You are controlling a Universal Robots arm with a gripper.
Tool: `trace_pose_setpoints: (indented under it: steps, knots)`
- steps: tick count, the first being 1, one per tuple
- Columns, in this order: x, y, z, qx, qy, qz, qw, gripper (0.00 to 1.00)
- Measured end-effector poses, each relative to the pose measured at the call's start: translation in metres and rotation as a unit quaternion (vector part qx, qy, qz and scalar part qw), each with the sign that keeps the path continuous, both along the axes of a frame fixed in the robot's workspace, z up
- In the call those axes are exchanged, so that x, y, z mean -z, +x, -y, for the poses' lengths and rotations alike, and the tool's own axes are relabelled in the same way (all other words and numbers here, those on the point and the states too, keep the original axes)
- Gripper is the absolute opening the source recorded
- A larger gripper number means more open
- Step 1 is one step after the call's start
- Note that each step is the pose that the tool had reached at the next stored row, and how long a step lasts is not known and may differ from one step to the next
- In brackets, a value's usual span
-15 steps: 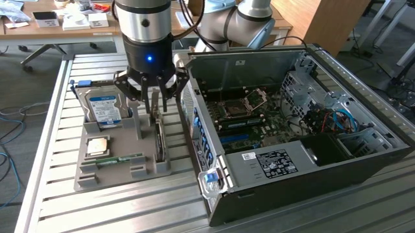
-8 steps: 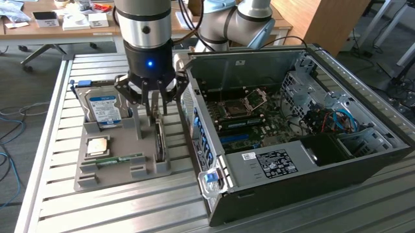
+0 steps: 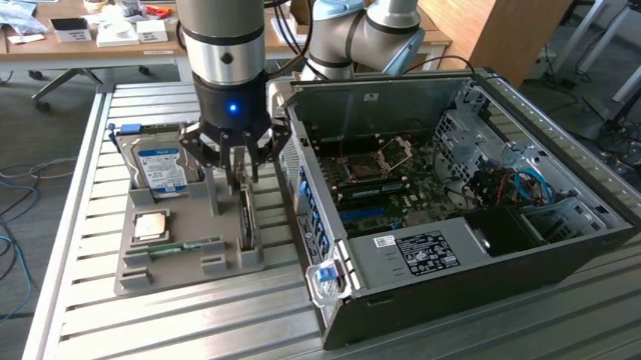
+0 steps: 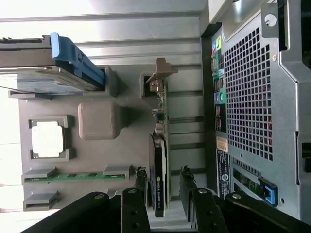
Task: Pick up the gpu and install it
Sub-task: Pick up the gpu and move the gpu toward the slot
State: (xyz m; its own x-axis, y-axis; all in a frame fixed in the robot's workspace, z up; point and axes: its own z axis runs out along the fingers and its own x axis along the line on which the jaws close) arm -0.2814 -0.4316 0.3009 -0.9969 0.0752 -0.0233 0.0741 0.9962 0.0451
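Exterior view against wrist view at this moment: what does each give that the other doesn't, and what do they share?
Exterior view: the open side of the computer case with its motherboard, and the arm above the claw.
Wrist view: the case's perforated rear panel with its ports, and the silvery bracket end and dark labelled face of the gpu.
Both: the gpu standing on edge in the grey holder, the open claw straddling it, plus the hard drive, processor and RAM stick.
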Motion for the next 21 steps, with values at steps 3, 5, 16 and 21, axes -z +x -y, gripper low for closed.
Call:
trace_pose_setpoints:
  steps: [3,5,16,21]
  knots:
    - [0.0023,0.0,0.0,0.0,0.0,0.0,1.0,0.42]
    - [0.0025,0.0,0.0,0.0,-0.0001,-0.0002,1.0,0.42]
    - [0.0113,0.002,0.0,0.0,0.0001,0.0,1.0,0.42]
    - [0.0182,0.002,0.0,0.0,0.0,0.0,1.0,0.42]
